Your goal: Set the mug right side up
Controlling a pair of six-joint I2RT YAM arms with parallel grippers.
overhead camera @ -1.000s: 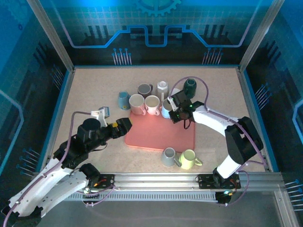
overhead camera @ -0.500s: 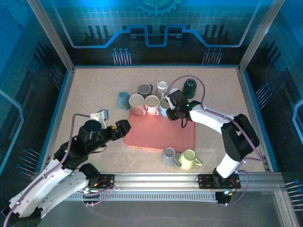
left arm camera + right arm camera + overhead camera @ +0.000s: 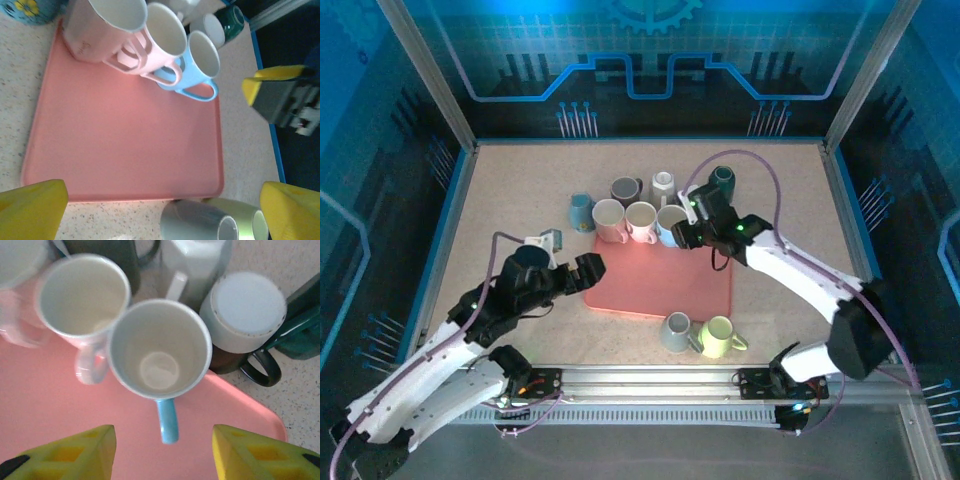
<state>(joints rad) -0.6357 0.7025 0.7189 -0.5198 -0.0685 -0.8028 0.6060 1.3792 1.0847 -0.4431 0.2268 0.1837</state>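
Observation:
A light blue mug [image 3: 159, 347] stands mouth up at the back of the pink tray [image 3: 60, 415], its handle pointing toward my right gripper [image 3: 165, 455]. That gripper is open, and its yellow fingers [image 3: 80, 452] sit either side of the handle without touching it. In the top view the mug [image 3: 670, 225] is just left of the right gripper [image 3: 690, 235]. My left gripper [image 3: 588, 272] hovers open over the tray's left edge with nothing in it. The left wrist view shows the blue mug [image 3: 202, 55] beside two pink mugs.
Two pink mugs [image 3: 642, 220] [image 3: 610, 220] stand left of the blue one. Behind are a dark mug [image 3: 625, 190], a white one [image 3: 663, 185], a dark green one [image 3: 721, 182] and an upside-down mug [image 3: 247, 310]. A grey mug [image 3: 677, 331] and a green mug [image 3: 717, 337] lie at the tray's front edge.
My right gripper has opened and let go of the light blue mug, which now stands by itself. The left arm has come down a little.

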